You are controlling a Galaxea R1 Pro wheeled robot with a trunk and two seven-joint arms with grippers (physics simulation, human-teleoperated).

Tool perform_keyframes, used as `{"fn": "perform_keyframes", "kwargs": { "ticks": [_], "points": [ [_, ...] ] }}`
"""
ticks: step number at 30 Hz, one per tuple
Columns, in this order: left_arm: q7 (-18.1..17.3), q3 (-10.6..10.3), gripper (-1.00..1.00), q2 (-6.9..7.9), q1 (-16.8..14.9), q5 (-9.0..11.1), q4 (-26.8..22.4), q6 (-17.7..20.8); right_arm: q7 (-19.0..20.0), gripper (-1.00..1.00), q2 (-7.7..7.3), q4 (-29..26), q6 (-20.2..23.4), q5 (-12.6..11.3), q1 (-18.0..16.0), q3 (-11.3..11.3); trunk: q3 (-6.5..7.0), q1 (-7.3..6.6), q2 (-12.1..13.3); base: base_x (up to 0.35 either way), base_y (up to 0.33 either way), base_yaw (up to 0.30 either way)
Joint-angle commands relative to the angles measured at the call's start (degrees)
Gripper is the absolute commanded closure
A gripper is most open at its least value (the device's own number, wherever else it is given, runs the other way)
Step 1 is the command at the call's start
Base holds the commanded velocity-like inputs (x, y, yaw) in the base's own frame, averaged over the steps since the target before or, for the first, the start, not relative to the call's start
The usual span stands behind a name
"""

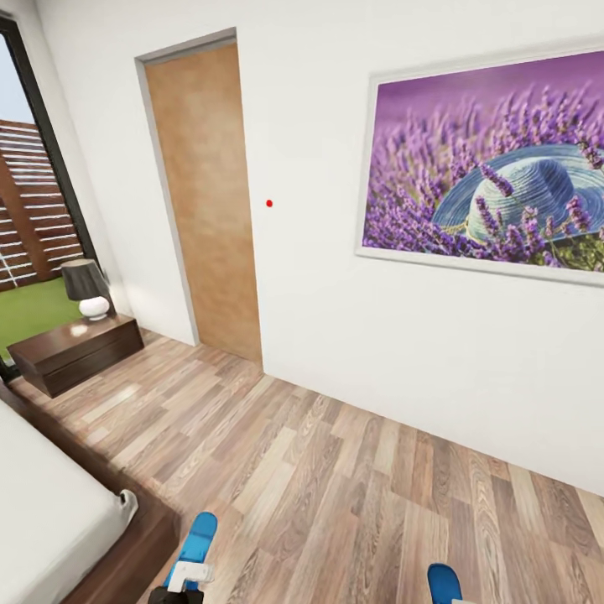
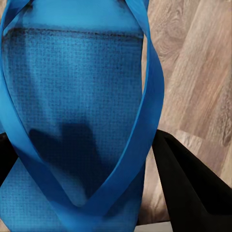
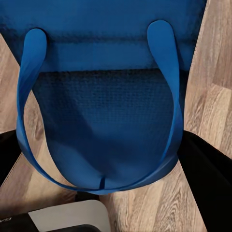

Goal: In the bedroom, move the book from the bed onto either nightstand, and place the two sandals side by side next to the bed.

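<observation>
You carry one sandal (image 2: 72, 125) pinched in your left gripper (image 2: 92, 193) and the other sandal (image 3: 106, 121) in your right gripper (image 3: 96, 193); next, lower both side by side beside the bed (image 1: 50, 512).

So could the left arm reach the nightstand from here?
Probably not: the nightstand sits far across the floor by the window, and the left gripper appears shut on a sandal.

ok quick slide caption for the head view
Bedroom wall with lavender picture and brown door; nightstand beside the bed, two blue sandals held low.
</observation>
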Motion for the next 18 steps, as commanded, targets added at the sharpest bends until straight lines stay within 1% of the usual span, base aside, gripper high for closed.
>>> {"fn": "perform_keyframes", "kwargs": {
  "ticks": [1,7,18],
  "points": [
    [-0.1,-0.5,1.00,0.01,-0.1,0.5,0.0,-0.2,-0.2,1.00,-0.03,0.0,-0.2,-0.7,-0.1,0.5,-0.11,0.06,-0.1,0.350,0.000,0.000],
    [-0.1,-0.5,1.00,-0.03,-0.1,0.5,0.1,-1.3,-0.2,1.00,-0.03,0.0,-0.2,-0.7,-0.1,0.5,-0.11,0.06,-0.1,0.350,0.000,0.000],
    [-0.1,-0.5,1.00,-0.04,-0.1,0.5,0.1,-1.5,-0.2,1.00,-0.03,0.0,-0.2,-0.7,-0.1,0.5,-0.11,0.06,-0.1,0.350,0.000,0.000]
  ]
}}
